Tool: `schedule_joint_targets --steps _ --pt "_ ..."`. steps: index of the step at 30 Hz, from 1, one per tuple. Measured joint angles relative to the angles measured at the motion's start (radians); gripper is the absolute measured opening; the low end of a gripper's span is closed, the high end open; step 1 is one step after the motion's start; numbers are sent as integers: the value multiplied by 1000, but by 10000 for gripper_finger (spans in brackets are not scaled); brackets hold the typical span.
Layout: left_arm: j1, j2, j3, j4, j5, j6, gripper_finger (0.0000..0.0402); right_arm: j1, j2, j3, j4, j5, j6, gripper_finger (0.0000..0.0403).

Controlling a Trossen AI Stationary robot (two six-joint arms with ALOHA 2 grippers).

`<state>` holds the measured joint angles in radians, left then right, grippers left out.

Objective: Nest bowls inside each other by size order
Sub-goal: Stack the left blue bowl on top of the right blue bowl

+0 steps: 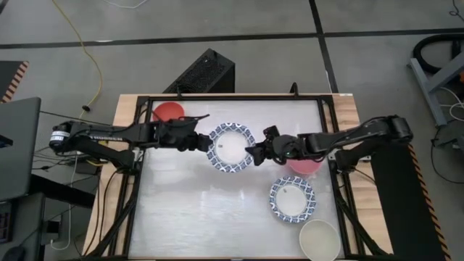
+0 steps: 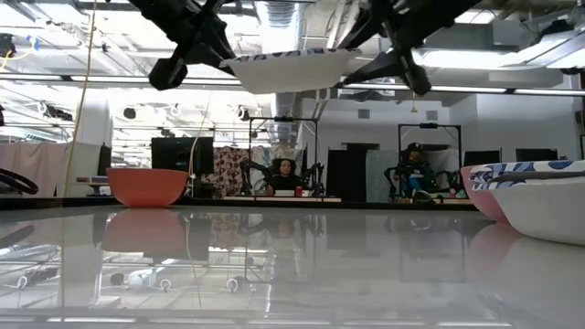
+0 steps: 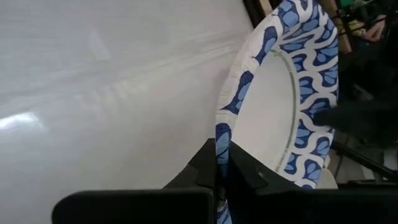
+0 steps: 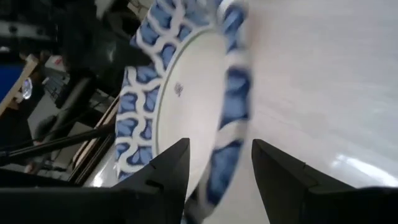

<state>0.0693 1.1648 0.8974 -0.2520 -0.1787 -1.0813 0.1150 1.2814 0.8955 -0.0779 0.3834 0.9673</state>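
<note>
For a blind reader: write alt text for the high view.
Two dark arms meet over a white table, the left gripper shut on the rim of a round white bowl with a blue patterned rim, the right gripper open at its opposite edge. Red, pink, blue-rimmed and cream bowls sit around.

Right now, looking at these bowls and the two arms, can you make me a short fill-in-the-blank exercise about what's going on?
1. The left pincer is shut on the rim of the ____-patterned bowl.
2. In the low view that bowl is held ____ the table.
3. The right pincer has its jaws ____ around the opposite rim.
4. The red bowl sits near the ____ arm.

Missing words: blue; above; open; left
</note>
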Motion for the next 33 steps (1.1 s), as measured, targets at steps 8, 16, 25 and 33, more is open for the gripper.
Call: schedule_joint_targets --steps 8,16,25,33 --pt "26 0 0 -10 17 18 0 0 62 0 73 -21 43 156" --pt "26 0 0 -4 16 39 0 -15 58 -1 44 -14 80 29" --pt "26 0 0 1 5 138 40 -26 57 -1 44 -36 142 7" --pt "26 0 -1 38 10 164 148 -34 40 0 23 -49 273 4"
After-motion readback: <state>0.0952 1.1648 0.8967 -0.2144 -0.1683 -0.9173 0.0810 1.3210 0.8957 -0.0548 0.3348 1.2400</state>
